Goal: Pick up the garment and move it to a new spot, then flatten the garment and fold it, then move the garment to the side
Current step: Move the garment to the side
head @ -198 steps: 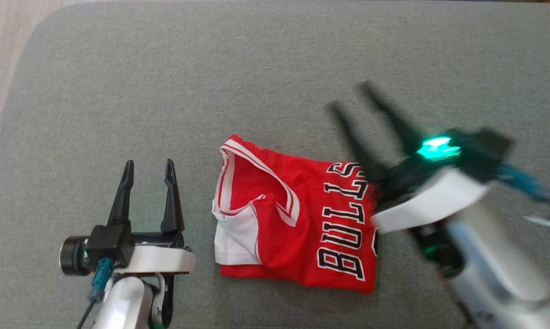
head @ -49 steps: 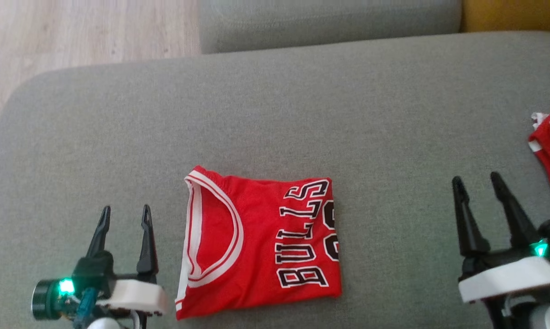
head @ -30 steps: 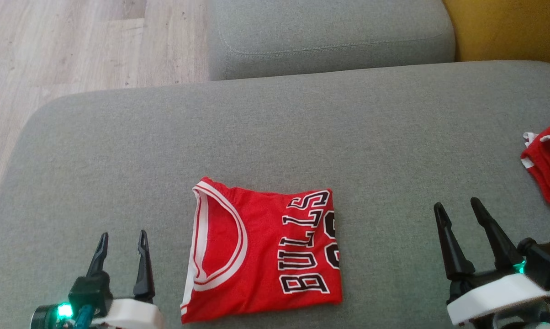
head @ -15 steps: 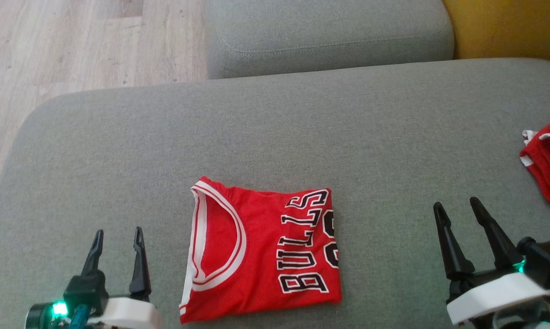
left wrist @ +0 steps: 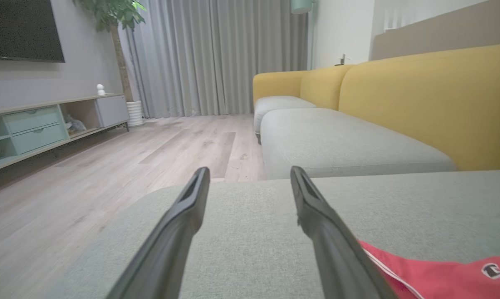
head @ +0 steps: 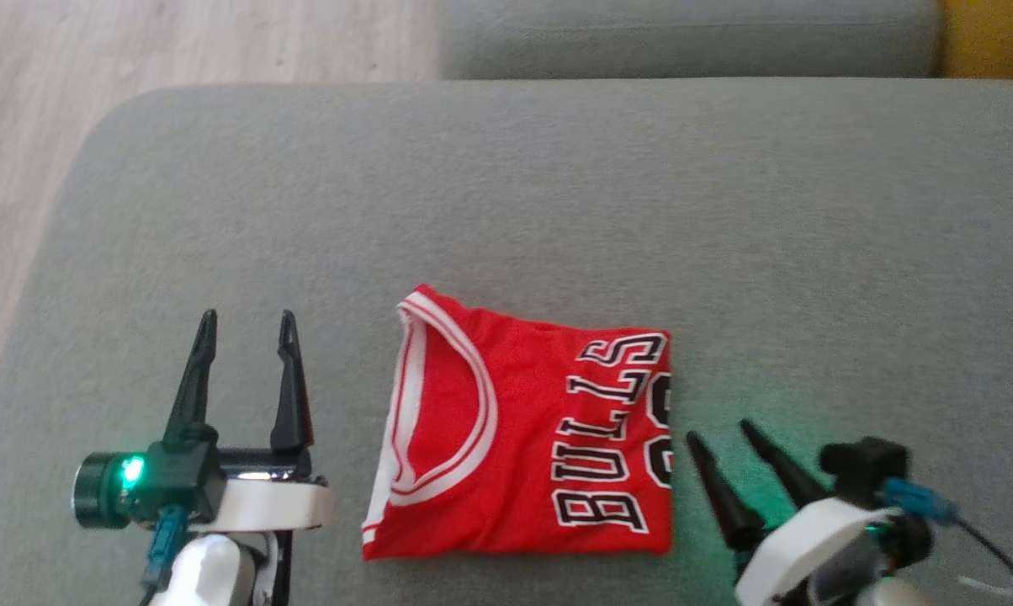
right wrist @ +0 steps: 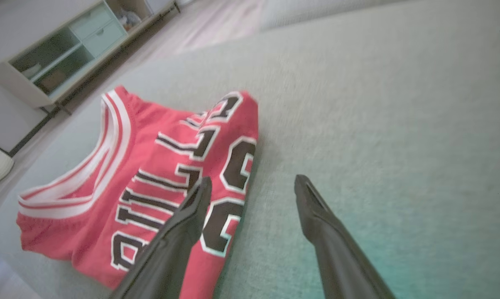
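head view: folded garment on sofa, spread right claw just beside

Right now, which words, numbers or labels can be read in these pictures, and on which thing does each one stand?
"BULLS": black letters with white outlines on the folded red fabric jersey with white trim, lying sideways in the head view.
A black number beside that word: cut off at the fold, cannot be read.
No other text is readable.
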